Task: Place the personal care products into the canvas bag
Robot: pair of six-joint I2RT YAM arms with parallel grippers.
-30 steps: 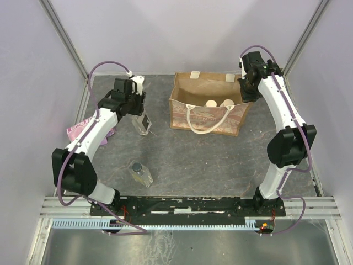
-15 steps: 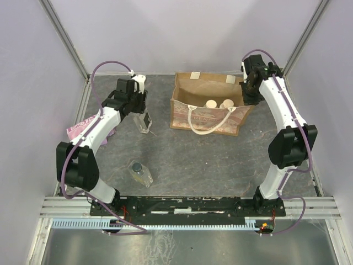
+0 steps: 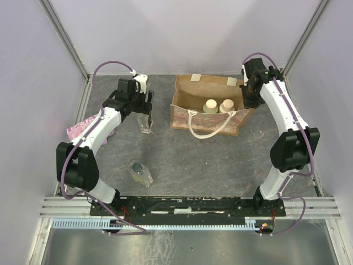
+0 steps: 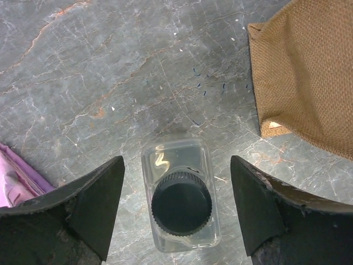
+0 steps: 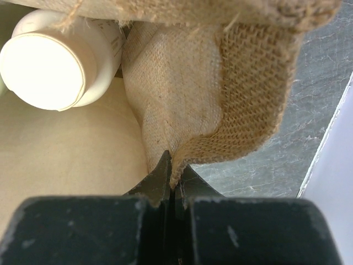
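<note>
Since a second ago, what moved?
The left claw slid toward the canvas bag and now straddles the clear bottle, open. The right claw, pinching the bag's rim, shifted slightly, showing the two bottles inside more. The near bottle and pink packet stayed put.

Robot test cell, most likely in a lab

A left arm and a right arm, both white, are bolted side by side to a black base plate at the near edge of a grey stone-patterned tabletop; bare pale lavender walls box it in, framed by slanting aluminium posts; slotted aluminium rails cross the front; purple cables loop over the arms; the toothed strip below may be a cable duct, too small to tell.
</note>
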